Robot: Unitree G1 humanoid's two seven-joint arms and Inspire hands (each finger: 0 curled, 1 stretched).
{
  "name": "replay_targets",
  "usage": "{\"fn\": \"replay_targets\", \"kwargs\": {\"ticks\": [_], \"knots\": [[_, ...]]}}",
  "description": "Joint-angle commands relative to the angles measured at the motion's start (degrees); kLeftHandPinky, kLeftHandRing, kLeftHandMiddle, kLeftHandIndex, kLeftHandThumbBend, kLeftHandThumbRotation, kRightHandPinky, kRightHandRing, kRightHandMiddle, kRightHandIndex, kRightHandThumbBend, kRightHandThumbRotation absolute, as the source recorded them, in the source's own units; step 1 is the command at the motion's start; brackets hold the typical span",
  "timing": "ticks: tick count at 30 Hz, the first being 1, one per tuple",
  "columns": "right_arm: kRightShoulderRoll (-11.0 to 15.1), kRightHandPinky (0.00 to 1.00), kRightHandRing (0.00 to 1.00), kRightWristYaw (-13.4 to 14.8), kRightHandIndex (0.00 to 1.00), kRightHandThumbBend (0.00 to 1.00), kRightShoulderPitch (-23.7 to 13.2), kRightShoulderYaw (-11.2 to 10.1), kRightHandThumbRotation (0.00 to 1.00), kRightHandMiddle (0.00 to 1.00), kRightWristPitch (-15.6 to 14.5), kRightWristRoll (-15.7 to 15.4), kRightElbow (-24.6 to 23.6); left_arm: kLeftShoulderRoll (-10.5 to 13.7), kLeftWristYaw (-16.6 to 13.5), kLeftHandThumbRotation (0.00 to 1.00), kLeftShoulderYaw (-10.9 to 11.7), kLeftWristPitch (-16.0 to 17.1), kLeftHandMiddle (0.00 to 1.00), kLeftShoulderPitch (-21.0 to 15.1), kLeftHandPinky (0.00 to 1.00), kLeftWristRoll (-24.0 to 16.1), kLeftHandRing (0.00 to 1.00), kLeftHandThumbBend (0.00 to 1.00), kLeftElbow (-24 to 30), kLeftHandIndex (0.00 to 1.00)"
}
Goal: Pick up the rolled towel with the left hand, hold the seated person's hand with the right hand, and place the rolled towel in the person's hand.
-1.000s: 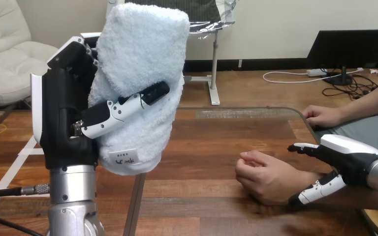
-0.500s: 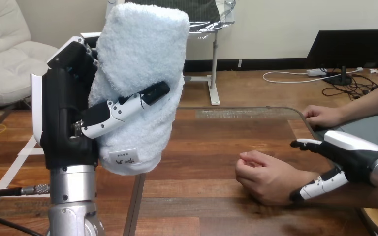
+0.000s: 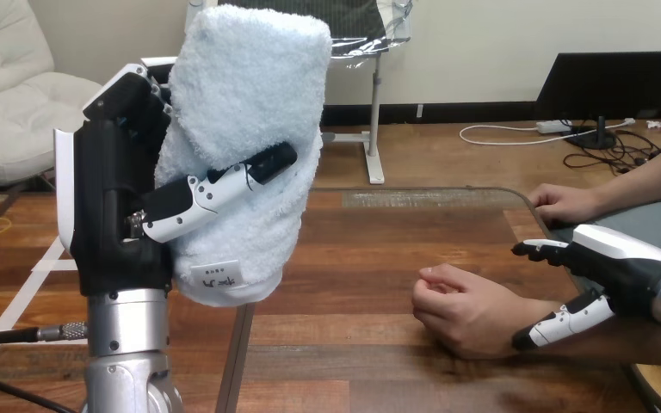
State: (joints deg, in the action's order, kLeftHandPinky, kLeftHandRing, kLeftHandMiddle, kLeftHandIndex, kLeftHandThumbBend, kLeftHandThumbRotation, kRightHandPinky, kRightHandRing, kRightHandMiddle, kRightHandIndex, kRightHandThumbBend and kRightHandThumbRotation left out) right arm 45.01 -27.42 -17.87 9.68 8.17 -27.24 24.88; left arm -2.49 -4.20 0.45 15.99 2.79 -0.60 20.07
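Head view: rolled towel (image 3: 241,129) clamped upright in left hand (image 3: 120,215), raised above counter (image 3: 370,249) at left. Step in hand: taking person's hand (image 3: 460,310), loosely fisted on counter, with right hand (image 3: 611,262), spread open beside wrist (image 3: 525,311). Next: close round wrist, then carry towel across.

Wooden table (image 3: 379,245), person's curled hand (image 3: 458,310) resting on it at right, second hand (image 3: 564,204) at far edge.

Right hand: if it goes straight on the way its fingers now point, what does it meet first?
Probably the person's fisted hand, at its wrist: the right hand is open and points left toward it, fingers above, thumb below. Depth is unclear; the fingers might pass behind.
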Motion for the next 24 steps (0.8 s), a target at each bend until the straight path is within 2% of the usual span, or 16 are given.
{"fn": "replay_targets", "kwargs": {"ticks": [1, 12, 20, 24], "knots": [[2.6, 0.84, 0.94, -0.1, 0.94, 1.00, -4.1, -1.1, 0.44, 0.94, -0.1, -0.6, -2.4, -0.1, -0.1, 0.00, -0.3, 0.9, 0.27, -3.8, 0.14, -0.7, 0.20, 0.54, 1.0, 0.37], [3.7, 0.83, 0.93, -0.7, 0.92, 1.00, -4.6, -0.1, 0.47, 0.93, 1.7, -2.1, -0.7, -0.1, 0.0, 0.00, -0.3, 0.8, 0.27, -3.8, 0.14, -0.5, 0.20, 0.54, 1.1, 0.37], [4.4, 0.83, 0.92, -1.5, 0.91, 1.00, -4.9, 0.5, 0.44, 0.92, 3.2, -3.0, 0.4, -0.4, -0.2, 0.00, -0.4, 0.3, 0.27, -3.7, 0.14, -0.3, 0.20, 0.55, 1.5, 0.37], [4.8, 0.83, 0.92, -2.4, 0.91, 1.00, -5.0, 1.2, 0.43, 0.92, 3.0, -4.2, 0.3, -0.2, 0.1, 0.00, -0.4, 0.9, 0.27, -3.8, 0.14, -0.1, 0.20, 0.55, 1.2, 0.37]]}}
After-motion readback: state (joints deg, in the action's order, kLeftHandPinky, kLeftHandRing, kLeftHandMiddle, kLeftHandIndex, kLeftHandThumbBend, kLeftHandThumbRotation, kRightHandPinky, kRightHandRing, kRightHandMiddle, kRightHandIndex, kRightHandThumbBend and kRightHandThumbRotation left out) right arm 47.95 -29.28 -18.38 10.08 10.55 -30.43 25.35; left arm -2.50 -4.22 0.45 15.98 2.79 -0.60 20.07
